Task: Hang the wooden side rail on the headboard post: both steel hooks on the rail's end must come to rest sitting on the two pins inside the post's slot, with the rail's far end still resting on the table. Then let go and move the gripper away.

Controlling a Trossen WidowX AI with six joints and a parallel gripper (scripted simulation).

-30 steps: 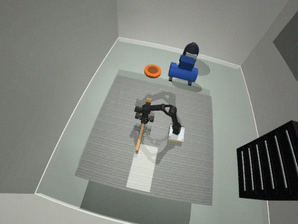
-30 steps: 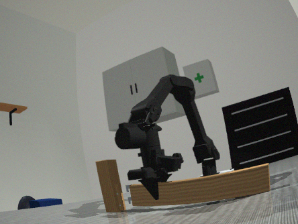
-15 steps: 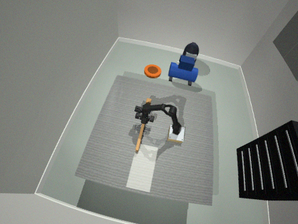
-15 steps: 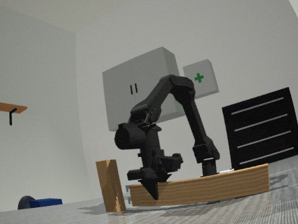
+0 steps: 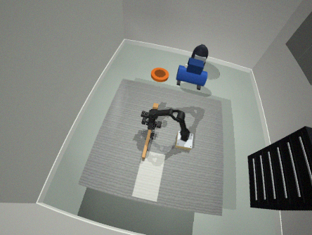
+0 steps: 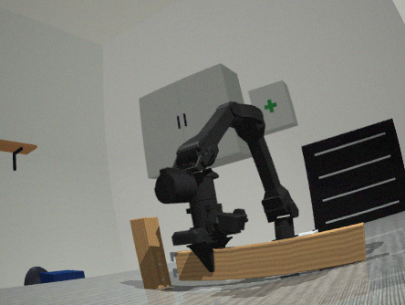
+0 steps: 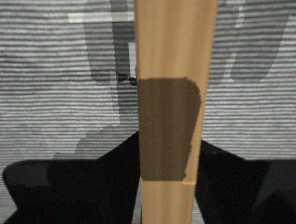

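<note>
The wooden side rail runs away from the headboard post. My gripper is shut on the rail near its hook end, one finger on each side. Two small grey steel hooks stick out of that end, one above the other. In the exterior view they face the post with a narrow gap between. The post stands upright; its slot and pins are too small to make out clearly. Whether the rail's underside touches the table at the hook end cannot be told.
The arm's white base plate is right of the rail. A pale strip lies on the grey table top beyond the rail's far end. An orange ring and a blue machine are behind the table. A black drawer cabinet stands at the right.
</note>
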